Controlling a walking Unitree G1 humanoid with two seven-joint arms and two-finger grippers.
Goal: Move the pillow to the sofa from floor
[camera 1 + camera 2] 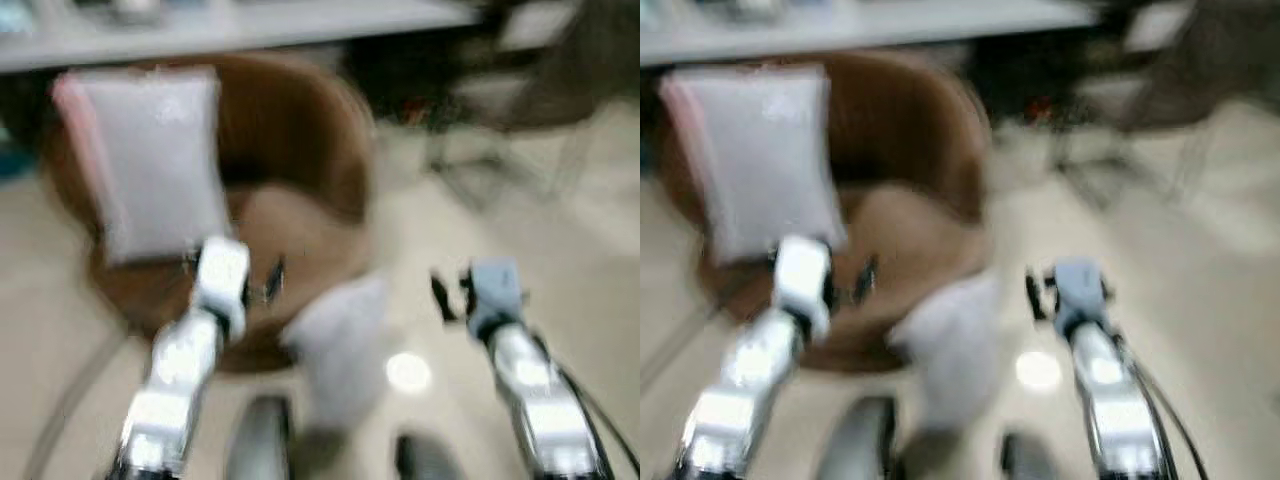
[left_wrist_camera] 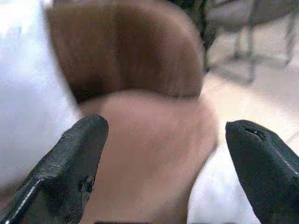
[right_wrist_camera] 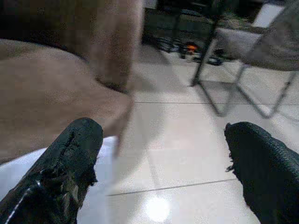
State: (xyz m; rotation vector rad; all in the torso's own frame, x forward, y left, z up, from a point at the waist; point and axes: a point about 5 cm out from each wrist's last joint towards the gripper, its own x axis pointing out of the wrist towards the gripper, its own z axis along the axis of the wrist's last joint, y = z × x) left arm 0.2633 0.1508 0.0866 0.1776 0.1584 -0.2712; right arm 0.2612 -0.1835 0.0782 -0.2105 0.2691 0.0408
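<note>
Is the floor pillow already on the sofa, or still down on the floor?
Still on the floor: the white pillow leans against the front of the brown sofa, below its seat. Both grippers are open and empty.

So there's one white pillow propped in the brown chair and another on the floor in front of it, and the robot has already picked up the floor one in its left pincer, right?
Not quite. The left pincer is open and holds nothing, as the left wrist view shows. The white pillow on the floor lies against the brown chair, ungripped. The other pillow is indeed propped in the chair.
</note>
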